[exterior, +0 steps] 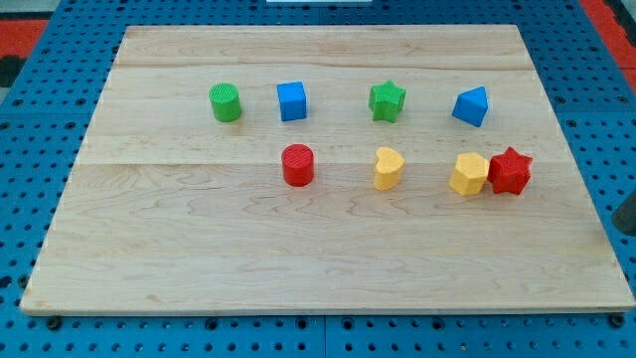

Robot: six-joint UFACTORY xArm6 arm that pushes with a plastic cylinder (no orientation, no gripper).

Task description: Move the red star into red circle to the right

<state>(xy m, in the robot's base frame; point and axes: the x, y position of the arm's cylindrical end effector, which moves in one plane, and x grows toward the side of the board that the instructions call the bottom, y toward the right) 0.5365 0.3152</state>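
Red star (511, 171) sits on the wooden bench (199, 259), touching the yellow block (468, 174), well to the view's right of the red circle (297, 165). The tip shows at the view's right edge; no pincer exists.

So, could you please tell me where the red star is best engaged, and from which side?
No jaws here, so push: bring my tip, now at the view's right edge, against the right side of the red star. The red circle lies leftward, but the yellow block touches the star's left, so probably steer round it.
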